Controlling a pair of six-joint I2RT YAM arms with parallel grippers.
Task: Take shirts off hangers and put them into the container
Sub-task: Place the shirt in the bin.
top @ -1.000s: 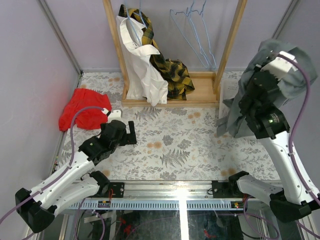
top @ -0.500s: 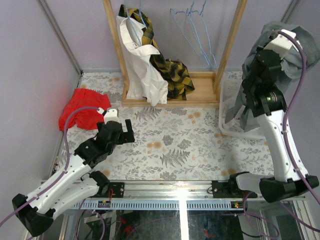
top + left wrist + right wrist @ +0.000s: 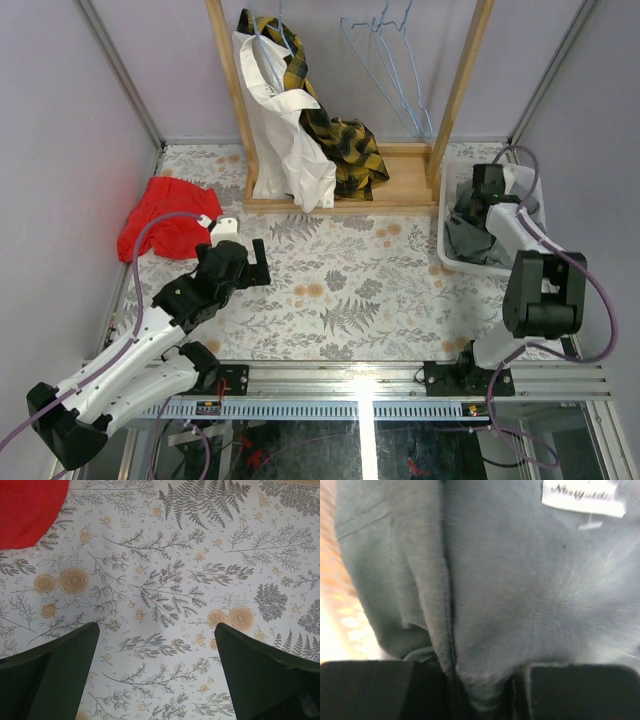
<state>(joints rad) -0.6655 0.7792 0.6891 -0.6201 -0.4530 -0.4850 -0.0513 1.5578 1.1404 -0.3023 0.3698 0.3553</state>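
Observation:
In the top view my right gripper (image 3: pixel 486 192) reaches down into the white container (image 3: pixel 443 225) at the right. It is shut on a fold of the grey shirt (image 3: pixel 466 238), which lies bunched inside. That grey shirt (image 3: pixel 530 580) fills the right wrist view, pinched where my right gripper (image 3: pixel 480 682) closes. A white shirt (image 3: pixel 285 140) and a yellow-and-black plaid shirt (image 3: pixel 348 145) hang on the left of the wooden rack. Empty light-blue hangers (image 3: pixel 395 65) dangle to their right. My left gripper (image 3: pixel 262 266) (image 3: pixel 156 626) is open and empty over the floral table.
A red cloth (image 3: pixel 165 215) (image 3: pixel 30 510) lies at the table's left, just behind my left arm. The wooden rack (image 3: pixel 455 95) stands along the back with its base (image 3: pixel 405 190) on the table. Walls close in the left and right sides.
My right arm has come down from high above the container and lowered the grey shirt into it. The left arm has barely shifted.

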